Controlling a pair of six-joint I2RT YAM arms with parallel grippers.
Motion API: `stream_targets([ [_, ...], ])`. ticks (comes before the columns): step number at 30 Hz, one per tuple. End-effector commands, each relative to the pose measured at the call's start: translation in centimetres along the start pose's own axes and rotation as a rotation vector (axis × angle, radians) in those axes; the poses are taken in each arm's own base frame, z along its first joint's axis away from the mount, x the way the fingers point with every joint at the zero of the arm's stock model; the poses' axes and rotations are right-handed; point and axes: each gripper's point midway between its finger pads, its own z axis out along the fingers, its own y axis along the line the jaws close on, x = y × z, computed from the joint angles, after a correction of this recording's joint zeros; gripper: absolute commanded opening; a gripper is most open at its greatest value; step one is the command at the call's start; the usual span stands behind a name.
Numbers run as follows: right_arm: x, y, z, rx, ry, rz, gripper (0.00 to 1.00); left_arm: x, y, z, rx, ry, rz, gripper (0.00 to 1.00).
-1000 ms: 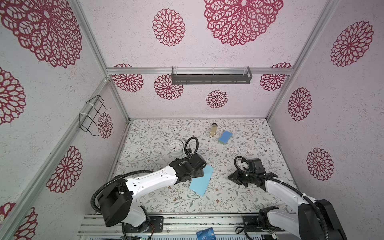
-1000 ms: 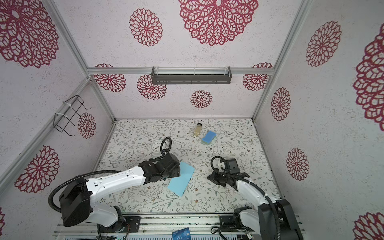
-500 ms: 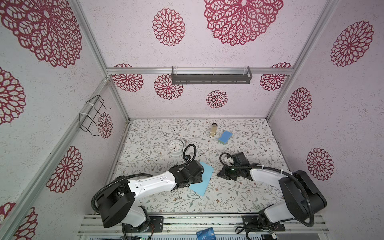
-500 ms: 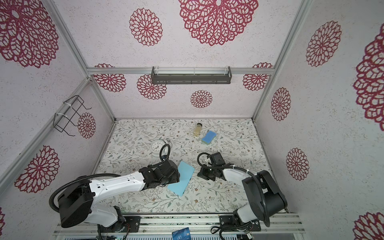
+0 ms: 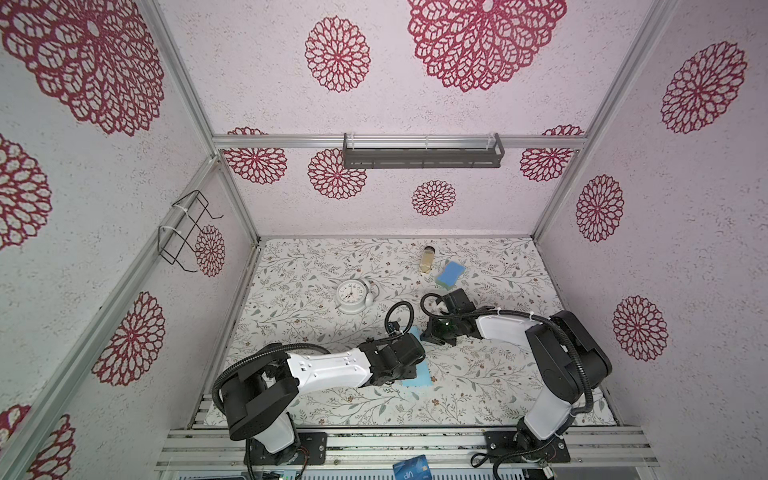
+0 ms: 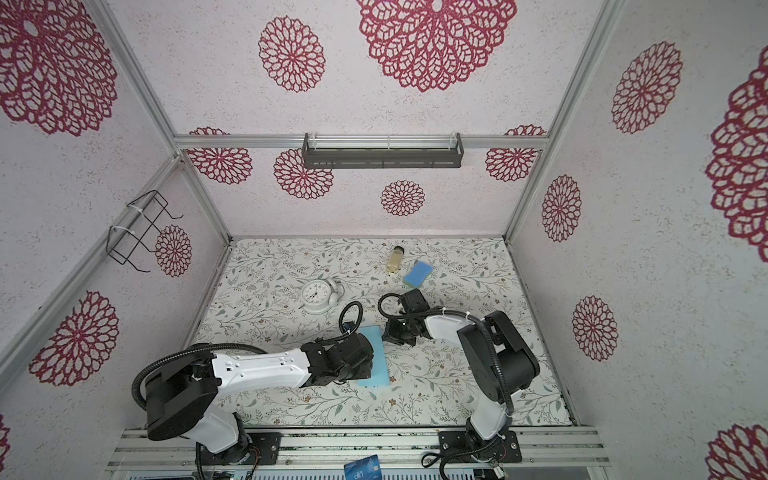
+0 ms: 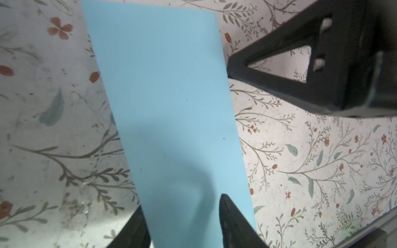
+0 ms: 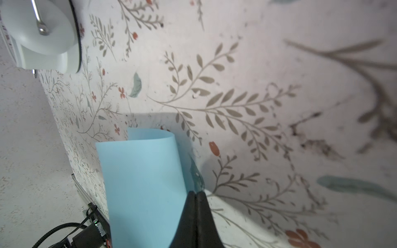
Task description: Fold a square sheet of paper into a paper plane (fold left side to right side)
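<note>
The square sheet of paper (image 5: pixel 422 374) (image 6: pixel 376 357), light blue, lies mid-table, bent over on itself in a soft rounded fold (image 8: pixel 141 182). My left gripper (image 7: pixel 181 201) is over its near end, open. One finger (image 7: pixel 227 214) rests on top of the sheet (image 7: pixel 167 96); the other (image 7: pixel 135 227) sits at its edge, partly covered by it. My right gripper (image 8: pixel 196 193) (image 5: pixel 428 334) is shut and empty. Its tip (image 7: pixel 231 70) sits at the paper's right edge, near the far end. No paper plane is in view.
A white clock (image 5: pixel 351 295) stands behind the paper to the left. A blue sponge (image 5: pixel 450 274) and a small jar (image 5: pixel 428 259) sit further back. A dark blue card (image 5: pixel 410 467) lies on the front rail.
My right gripper has swung left across the table to the paper's edge. My left gripper has shifted forward over the sheet, its jaws have narrowed, and the paper now lies straighter.
</note>
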Motion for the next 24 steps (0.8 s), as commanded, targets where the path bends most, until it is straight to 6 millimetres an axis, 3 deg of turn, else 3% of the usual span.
stream_targets([
  [1, -0.3, 0.6, -1.8, 0.036, -0.025, -0.063, 0.00, -2.0, -1.0, -1.5, 0.023, -0.082, -0.041, 0.57],
  [7, 1.4, 0.7, -5.2, 0.031, -0.086, -0.105, 0.16, -4.5, 0.4, -4.9, 0.015, -0.204, -0.069, 0.72],
  [15, 6.7, 0.9, -9.5, 0.025, -0.120, -0.249, 0.42, -7.7, 1.5, -7.4, 0.085, -0.339, -0.179, 0.89],
  [20, 8.9, 1.1, -10.9, 0.037, -0.126, -0.325, 0.45, -9.7, 1.8, -8.1, 0.118, -0.395, -0.220, 0.93],
  [24, 10.1, 1.2, -10.8, 0.041, -0.119, -0.366, 0.47, -10.4, 2.2, -8.4, 0.125, -0.415, -0.224, 0.92],
])
